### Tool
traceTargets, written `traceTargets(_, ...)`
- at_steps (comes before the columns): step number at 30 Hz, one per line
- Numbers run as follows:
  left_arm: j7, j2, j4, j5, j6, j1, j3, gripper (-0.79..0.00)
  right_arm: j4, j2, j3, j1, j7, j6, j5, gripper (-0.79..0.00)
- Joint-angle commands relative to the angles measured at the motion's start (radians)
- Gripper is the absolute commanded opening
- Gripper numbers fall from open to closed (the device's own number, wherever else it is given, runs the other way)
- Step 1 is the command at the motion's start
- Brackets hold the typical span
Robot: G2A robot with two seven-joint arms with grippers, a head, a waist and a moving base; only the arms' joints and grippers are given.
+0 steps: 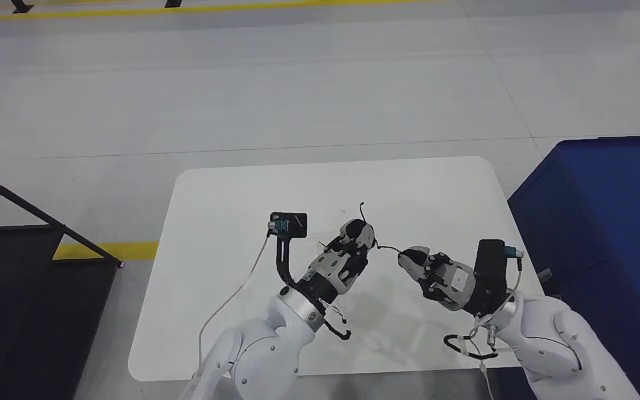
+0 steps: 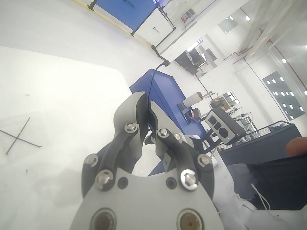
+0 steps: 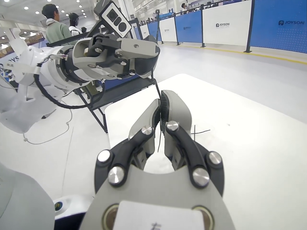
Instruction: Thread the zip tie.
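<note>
Left hand [image 2: 146, 99] and right hand [image 3: 161, 96] clamped on zip tie [image 3: 157, 88], gripped parts hidden

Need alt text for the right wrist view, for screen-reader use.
The right gripper, shut on a thin black zip tie, holds it above a white table; the tie runs up to the left gripper, also shut on it. A black cross is marked on the table beyond.

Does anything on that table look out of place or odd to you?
Only a small thing: a thin black X is marked on the white table, apart from both grippers. The left gripper and right gripper are both shut on the zip tie between them.
</note>
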Motion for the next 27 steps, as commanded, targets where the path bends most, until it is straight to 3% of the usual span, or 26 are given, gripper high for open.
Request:
traceTargets(1,-0.001,-0.001,0.001,0.0,0.006,-0.001,0.005,-0.785,-0.004,-0.002,0.002,-0.003,-0.028,0.01,-0.047,-0.785)
traceTargets(7,-0.012,-0.003,0.015,0.005,0.026,-0.007,0.019,-0.785,-0.014,-0.01,0.005,-0.013,-0.141,0.061,-0.235,-0.785)
traceTargets(16,-0.006,-0.007,0.024,0.022,0.043,-0.016,0.027,-0.785,-0.014,-0.017,-0.012,-0.024,-0.256,0.072,-0.399,-0.785)
traceTargets(22,0.008,-0.007,0.028,0.06,0.06,-0.014,0.032,-0.785,-0.012,-0.023,-0.028,-0.04,-0.379,0.145,-0.568,-0.785)
traceTargets(27,0.007,-0.009,0.028,0.06,0.066,-0.012,0.031,-0.785,0.017,-0.023,-0.055,-0.049,-0.332,0.052,-0.46,-0.785)
